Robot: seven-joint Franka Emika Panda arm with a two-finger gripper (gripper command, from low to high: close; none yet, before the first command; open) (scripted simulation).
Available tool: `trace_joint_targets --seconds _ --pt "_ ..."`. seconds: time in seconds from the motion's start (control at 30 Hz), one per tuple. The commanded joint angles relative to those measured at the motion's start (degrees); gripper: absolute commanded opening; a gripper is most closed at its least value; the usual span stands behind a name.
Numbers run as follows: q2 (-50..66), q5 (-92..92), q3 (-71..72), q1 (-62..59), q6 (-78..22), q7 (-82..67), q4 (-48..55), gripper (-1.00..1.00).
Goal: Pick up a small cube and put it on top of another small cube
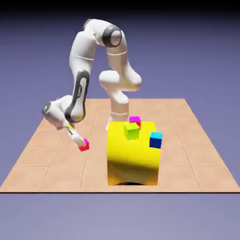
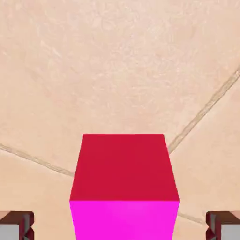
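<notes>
Tiled tan table (image 1: pixel 56 164) against a plain blue-violet backdrop. You have the gripper (image 1: pixel 80 142) low over the table's left half in the exterior view, tilted, with the red-and-magenta cube (image 1: pixel 84 146) at its tip.

In the hand view the cube (image 2: pixel 124 183) sits centred between the 2 fingertips (image 2: pixel 16 226), which stand wide of its sides with tile showing in the gaps: jaws open, not gripping. The cube rests on the table and touches neither pad.

Key relation: cube straight ahead along the gripper axis, square to it, no long axis.

Candidate targets lie well apart toward the middle: green cube (image 1: pixel 131 131) and magenta cube (image 1: pixel 135 121) on the yellow block (image 1: pixel 132 161), cyan-blue cube (image 1: pixel 155 139) at its right edge.
</notes>
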Motion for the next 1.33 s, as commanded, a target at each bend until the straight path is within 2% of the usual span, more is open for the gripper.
trace_joint_targets --seconds 0.0,0.17,0.3,0.9,1.03,1.2,1.23,1.3 --pt "0.0 0.0 0.0 0.0 0.0 0.0 0.0 -1.0" --pt "-8.3 -8.0 -4.5 1.3 -9.0 5.6 2.4 -1.0" --pt "-13.8 -7.0 -8.5 6.7 -14.5 0.2 10.0 -1.0" --pt "-14.2 -45.6 28.1 42.2 -43.5 -38.8 47.4 -1.0" --pt "-11.7 -49.6 32.8 42.2 -43.3 -38.7 46.4 -1.0" --pt "-11.7 -50.9 31.6 40.4 -34.0 -37.0 37.2 -1.0" --pt "-11.7 -50.9 31.6 40.4 -34.0 -37.0 37.2 1.0" --pt "-11.7 -50.6 31.9 40.8 -36.1 -37.4 39.3 1.0"
